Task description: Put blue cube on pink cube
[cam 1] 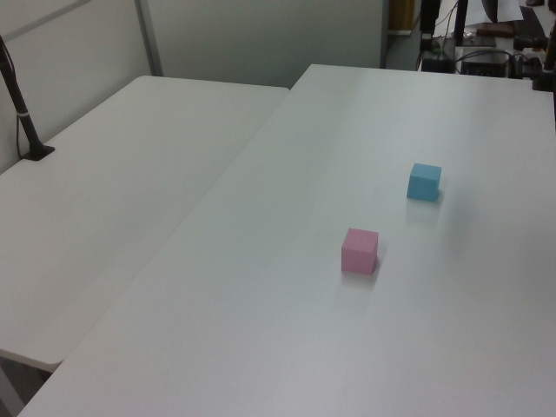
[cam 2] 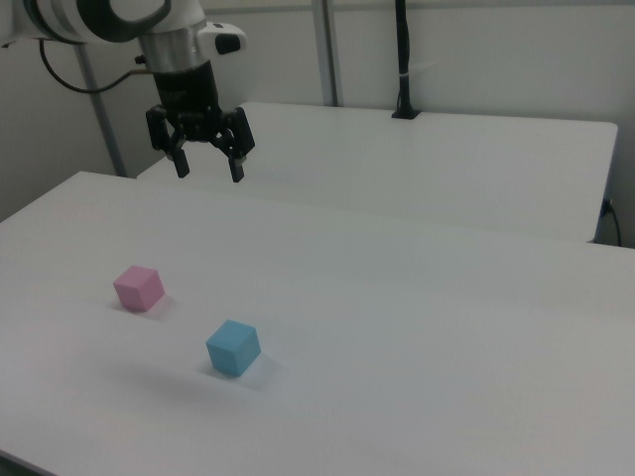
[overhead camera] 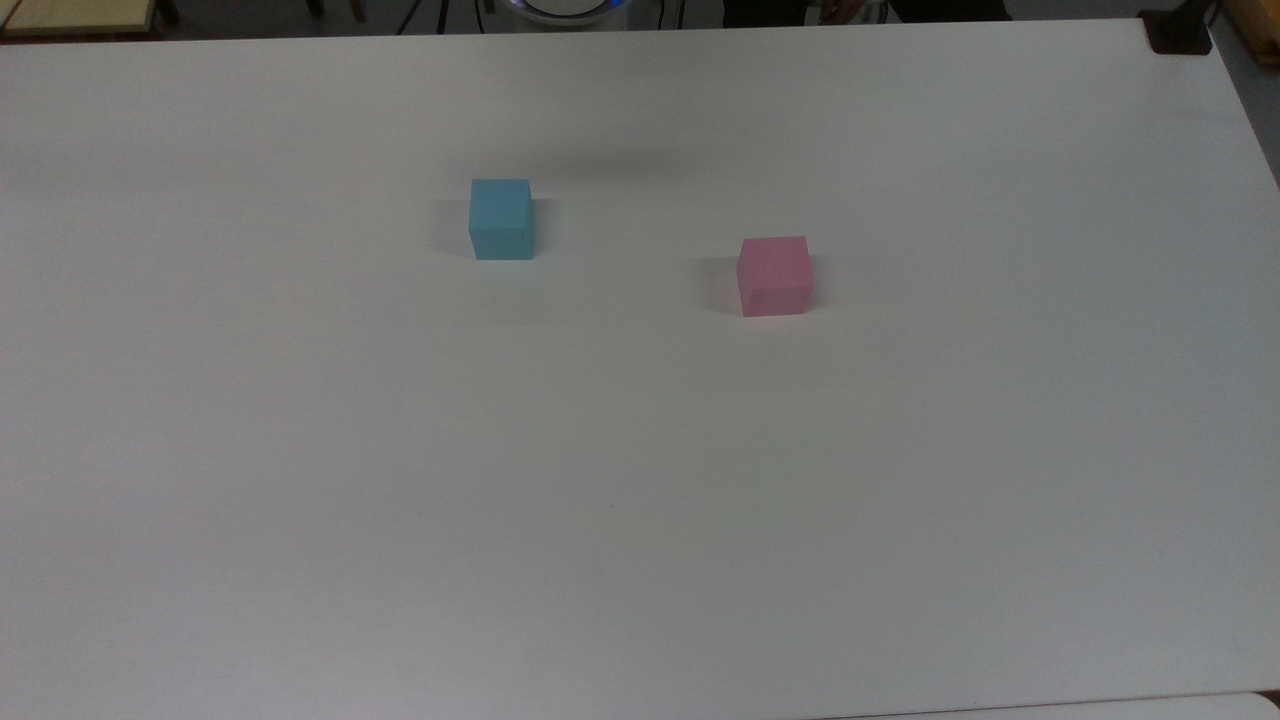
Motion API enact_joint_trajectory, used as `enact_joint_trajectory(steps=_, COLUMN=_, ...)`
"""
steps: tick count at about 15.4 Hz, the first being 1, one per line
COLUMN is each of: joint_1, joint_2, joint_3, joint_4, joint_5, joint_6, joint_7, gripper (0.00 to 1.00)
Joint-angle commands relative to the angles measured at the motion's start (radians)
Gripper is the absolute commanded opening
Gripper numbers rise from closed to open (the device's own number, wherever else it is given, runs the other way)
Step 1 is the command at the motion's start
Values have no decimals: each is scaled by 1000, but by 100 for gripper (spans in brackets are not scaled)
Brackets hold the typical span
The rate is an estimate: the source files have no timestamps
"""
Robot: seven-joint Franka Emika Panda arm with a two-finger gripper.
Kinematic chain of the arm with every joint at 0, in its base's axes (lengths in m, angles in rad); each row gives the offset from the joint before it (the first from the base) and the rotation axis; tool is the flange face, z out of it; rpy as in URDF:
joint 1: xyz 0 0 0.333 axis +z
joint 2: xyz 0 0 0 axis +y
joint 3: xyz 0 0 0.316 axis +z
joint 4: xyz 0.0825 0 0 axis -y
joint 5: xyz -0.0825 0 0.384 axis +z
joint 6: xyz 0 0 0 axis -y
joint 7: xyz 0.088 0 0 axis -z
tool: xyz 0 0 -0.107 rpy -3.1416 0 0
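— Where resting on the white table (overhead camera: 640,480), blue cube (overhead camera: 501,219) flat on one face, untouched?
— Flat, yes. In top view, at about 10 o'clock from table centre. Pink cube (overhead camera: 775,276) at roughly 4 o'clock from it, well apart, also flat on the table.
— Same in the other views?
— In left view, blue cube (cam 1: 424,182) at about 1 o'clock from pink cube (cam 1: 360,250). In right view, blue cube (cam 2: 233,347) at about 4 o'clock from pink cube (cam 2: 138,288). Nothing stacked.
— Tool?
— Gripper (cam 2: 207,169) high above the table in right view, at about 12 o'clock from the pink cube, well clear of both cubes. Fingers (cam 2: 238,167) spread wide, pointing down, nothing between them.
— Surroundings?
— Second white table (cam 1: 104,217) butted alongside; black post (cam 2: 403,59) standing on it.
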Motion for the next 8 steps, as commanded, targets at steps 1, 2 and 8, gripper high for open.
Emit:
enact_joint_trajectory(steps=1, joint_1=4, joint_2=-4, joint_3=10, joint_4=-18, joint_5=15, joint_6=-10, joint_7=7, gripper=100)
enact_joint_trajectory(steps=2, joint_1=3, joint_2=-4, joint_3=10, joint_4=-17, joint_5=15, joint_6=-9, joint_7=3, gripper=100)
enact_joint_trajectory(steps=8, joint_1=1, joint_2=-4, joint_3=10, joint_4=-17, joint_5=15, joint_6=-2, joint_7=10, gripper=100)
